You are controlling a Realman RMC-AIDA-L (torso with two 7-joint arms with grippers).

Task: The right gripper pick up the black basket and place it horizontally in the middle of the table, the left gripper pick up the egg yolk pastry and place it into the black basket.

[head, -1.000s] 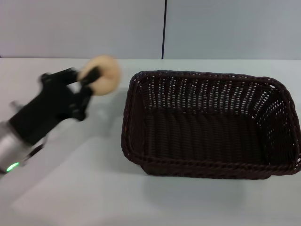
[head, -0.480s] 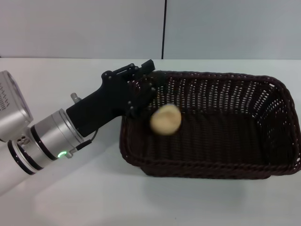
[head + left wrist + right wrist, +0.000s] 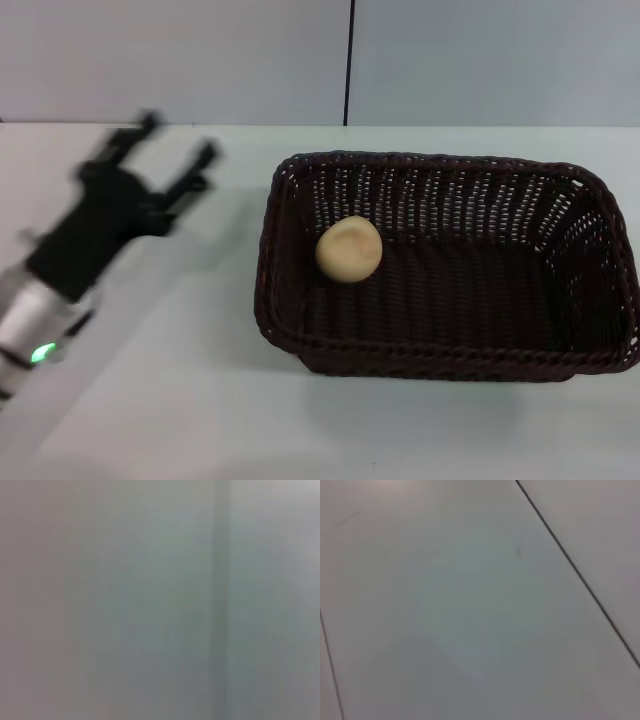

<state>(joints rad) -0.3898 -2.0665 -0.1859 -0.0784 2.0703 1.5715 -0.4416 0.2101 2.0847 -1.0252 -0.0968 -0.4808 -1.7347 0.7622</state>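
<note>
The black basket (image 3: 590,300) lies lengthwise on the white table, right of the middle in the head view. The egg yolk pastry (image 3: 348,249) rests inside it, on the floor near its left wall. My left gripper (image 3: 178,152) is open and empty, well left of the basket and above the table, its two fingers spread and pointing toward the far edge. The right gripper is out of view. Both wrist views show only plain grey surface.
The white table (image 3: 200,400) runs to a grey wall with a dark vertical seam (image 3: 349,60) at the back. The left arm's silver wrist with a green light (image 3: 42,352) sits at the table's left front.
The left gripper carried the pastry right over the basket's left rim and let it go. The pastry now lies in the basket and the gripper has pulled back left, open.
</note>
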